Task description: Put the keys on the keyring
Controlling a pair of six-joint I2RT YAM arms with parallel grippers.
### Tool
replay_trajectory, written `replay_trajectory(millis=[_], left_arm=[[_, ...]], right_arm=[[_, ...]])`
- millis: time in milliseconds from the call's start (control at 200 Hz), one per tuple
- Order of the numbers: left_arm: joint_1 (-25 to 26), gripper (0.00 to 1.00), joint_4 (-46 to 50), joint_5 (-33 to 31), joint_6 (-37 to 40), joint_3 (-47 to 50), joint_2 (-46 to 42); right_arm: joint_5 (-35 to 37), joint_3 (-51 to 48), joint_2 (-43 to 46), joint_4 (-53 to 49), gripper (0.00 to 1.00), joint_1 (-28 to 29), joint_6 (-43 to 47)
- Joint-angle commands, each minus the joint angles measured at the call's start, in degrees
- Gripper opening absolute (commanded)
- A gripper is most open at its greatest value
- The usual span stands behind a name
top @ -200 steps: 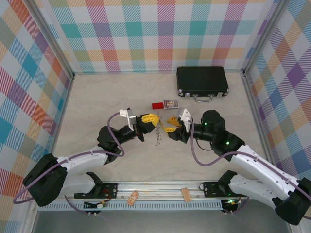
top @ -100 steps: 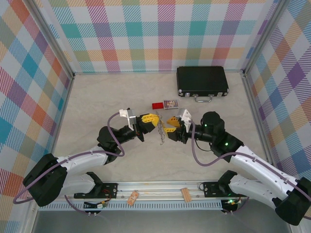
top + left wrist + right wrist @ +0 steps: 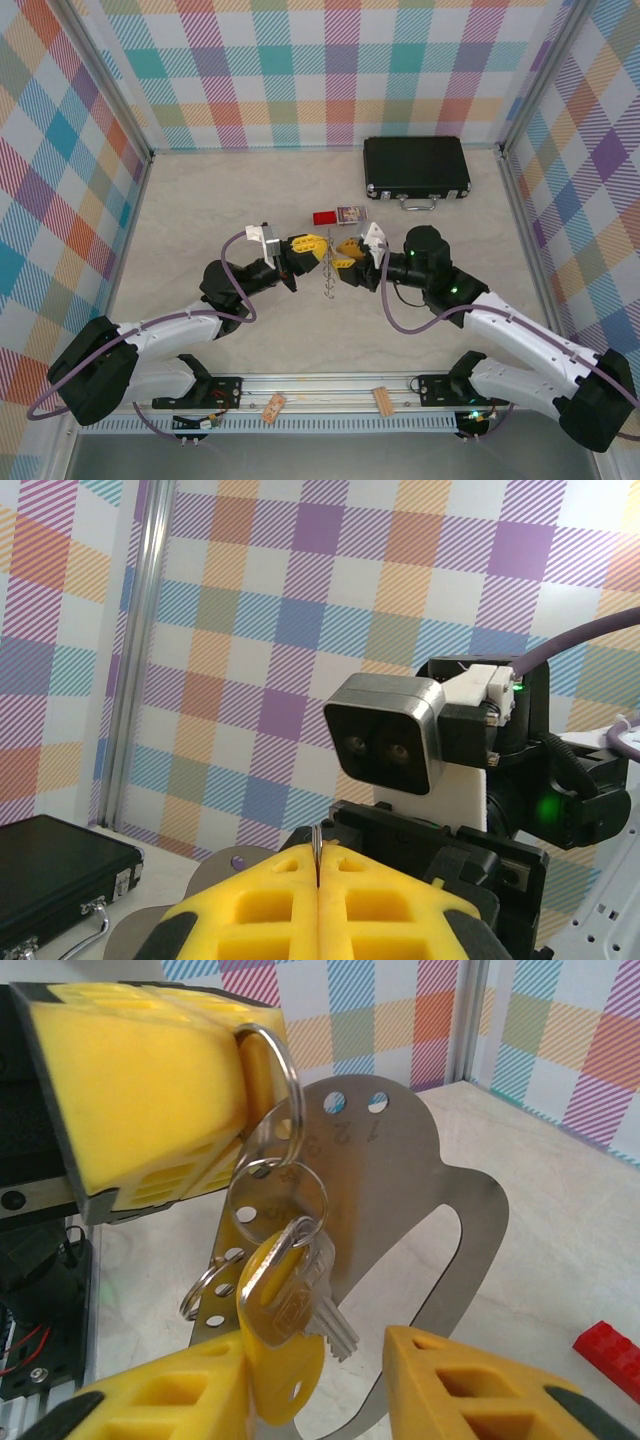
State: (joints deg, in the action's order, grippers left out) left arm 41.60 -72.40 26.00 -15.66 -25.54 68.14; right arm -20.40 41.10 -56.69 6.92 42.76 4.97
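Keyring clamped in left hand, right hand parted around key, black case closed

Both grippers nose to nose, seen from my top view.
My left arm bends in from 7 o'clock, and the left gripper points to 3 o'clock with its fingers pressed flat together. My right arm comes in from 5 o'clock, and the right gripper points to 9 o'clock, jaws parted, tips just beside the left's.
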Motion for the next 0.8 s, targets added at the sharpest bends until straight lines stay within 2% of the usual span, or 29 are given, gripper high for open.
replay_trajectory(millis=[0,285,310,415,540,795], left_arm=[[0.41,0.00,-3.32,0.45,-0.91,-1.27,-0.39],[0.41,0.00,-3.62,0.79,-1.73,-1.35,0.24],[0.33,0.00,-3.62,0.81,-1.70,-1.44,0.24],[0.41,0.00,-3.54,0.68,-1.61,-1.39,0.22],[0.40,0.00,-3.45,0.61,-1.41,-1.10,0.04],[0.41,0.00,-3.42,1.41,-1.28,-0.91,0.71]], right_arm=[[-0.60,2.42,-0.53,3.14,0.30,-0.22,-0.05],[-0.16,1.55,-0.31,5.53,0.29,-0.22,0.13],[-0.16,1.46,-0.35,5.77,0.28,-0.19,0.10],[-0.68,1.53,-0.37,5.63,0.11,-0.22,0.08],[-0.36,1.53,0.92,3.85,0.01,-0.22,3.13],[0.19,3.46,3.63,-2.95,0.00,-0.18,6.46]])
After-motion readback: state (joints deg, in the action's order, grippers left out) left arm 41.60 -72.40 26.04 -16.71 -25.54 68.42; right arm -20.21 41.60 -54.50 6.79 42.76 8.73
